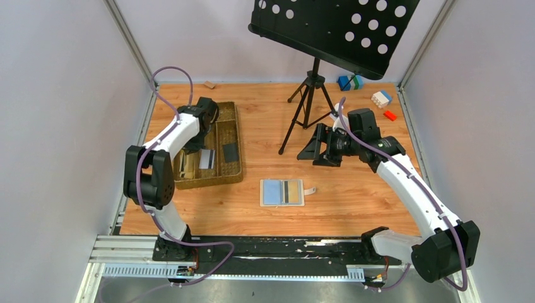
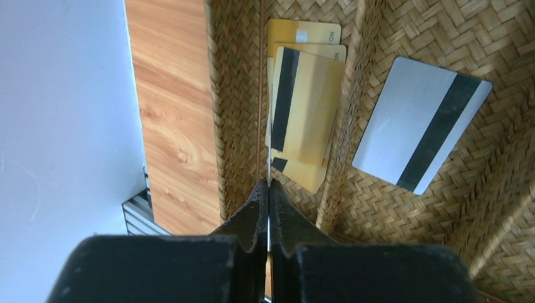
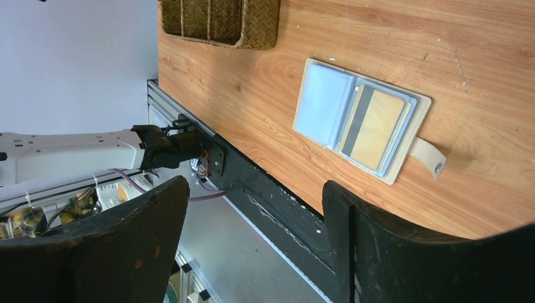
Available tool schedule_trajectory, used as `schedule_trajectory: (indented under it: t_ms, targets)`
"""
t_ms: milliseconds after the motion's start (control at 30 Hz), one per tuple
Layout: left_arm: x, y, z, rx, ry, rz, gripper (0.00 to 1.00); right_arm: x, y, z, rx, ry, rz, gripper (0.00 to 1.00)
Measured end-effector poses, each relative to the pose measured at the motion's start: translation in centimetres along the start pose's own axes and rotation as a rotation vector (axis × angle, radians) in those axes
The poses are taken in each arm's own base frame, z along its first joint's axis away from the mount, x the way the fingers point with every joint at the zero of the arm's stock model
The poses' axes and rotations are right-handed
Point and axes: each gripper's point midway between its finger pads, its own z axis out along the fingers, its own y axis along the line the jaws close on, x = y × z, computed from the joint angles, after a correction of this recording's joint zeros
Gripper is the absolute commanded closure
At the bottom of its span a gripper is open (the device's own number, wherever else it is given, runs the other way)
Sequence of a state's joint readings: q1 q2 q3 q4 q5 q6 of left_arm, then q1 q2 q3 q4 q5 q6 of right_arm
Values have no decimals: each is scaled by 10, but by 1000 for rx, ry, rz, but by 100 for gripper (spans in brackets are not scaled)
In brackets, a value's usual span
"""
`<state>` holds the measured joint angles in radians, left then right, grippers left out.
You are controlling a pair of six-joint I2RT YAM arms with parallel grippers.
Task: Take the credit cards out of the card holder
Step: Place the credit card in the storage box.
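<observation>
Your left gripper (image 2: 269, 189) hangs over the woven tray (image 2: 505, 208) with its fingers pressed together to a hairline. A pale sliver shows between them, but the wrist view does not let you tell whether a card is pinched there. Just beyond the fingertips, a loose stack of orange-yellow cards (image 2: 309, 107) lies in a narrow compartment, and the upper ones show dark stripes. The silver-grey card (image 2: 410, 120) lies alone in the next compartment to the right, stripe up. From above you also see a black card (image 1: 231, 151) in the tray, just beside the silver-grey one.

Your right gripper (image 1: 320, 149) hovers above the table (image 1: 353, 208), well apart from the tray. Its fingers are spread wide and hold nothing. The card holder (image 3: 315, 104) lies open and flat on the wood between the two arms, toward the near edge. Its light blue inside faces up and its closure tab (image 3: 429, 158) sticks out to one side. A striped yellow card (image 3: 378, 123) sits in the pocket on the tab side.
</observation>
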<state>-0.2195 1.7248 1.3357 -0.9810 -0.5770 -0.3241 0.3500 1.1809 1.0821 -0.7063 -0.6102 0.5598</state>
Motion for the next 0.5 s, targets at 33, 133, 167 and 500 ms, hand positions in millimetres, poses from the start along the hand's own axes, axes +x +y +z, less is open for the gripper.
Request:
schedule_trajectory:
  t_ms: [33, 133, 167, 500]
  targets:
    - [-2, -1, 4, 1, 0, 4, 100, 0, 0, 0, 1, 1, -1, 22]
    - [-4, -5, 12, 1, 2, 13, 100, 0, -1, 0, 3, 1, -4, 22]
    - [-4, -6, 15, -1, 4, 19, 100, 0, -1, 0, 2, 1, -6, 22]
    - [-1, 0, 37, -56, 31, 21, 100, 2, -4, 0, 18, 4, -11, 21]
